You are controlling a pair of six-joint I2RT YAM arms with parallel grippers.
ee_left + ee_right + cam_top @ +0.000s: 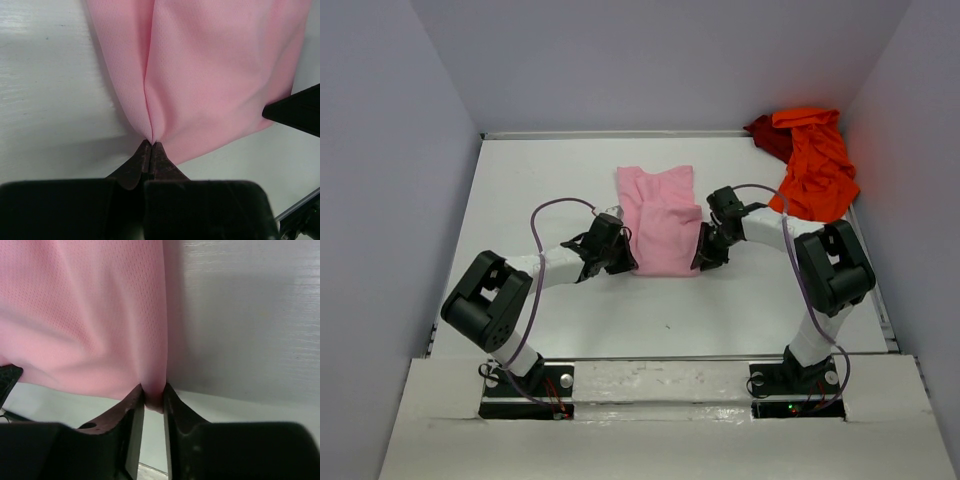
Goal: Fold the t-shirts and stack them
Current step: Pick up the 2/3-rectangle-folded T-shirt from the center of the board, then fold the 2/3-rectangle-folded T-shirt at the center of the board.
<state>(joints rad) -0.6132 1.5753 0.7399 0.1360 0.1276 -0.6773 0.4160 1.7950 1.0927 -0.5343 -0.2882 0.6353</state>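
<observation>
Both left pincer [151, 144] and right pincer [153, 392] clamped on pink t-shirt [660, 225]; orange-red t-shirt [817, 170] far right.

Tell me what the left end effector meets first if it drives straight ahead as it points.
The pink t-shirt: the left end effector is shut on its edge already, so it would likely just bunch that cloth ahead.

Pink shirt [658, 220] rumpled on white table [570, 310]; left gripper [620, 252] at its near left edge; right gripper [706, 250] at its near right edge. Orange shirt [815, 165] heaped in far right corner, partly covering dark red shirt [767, 135].
</observation>
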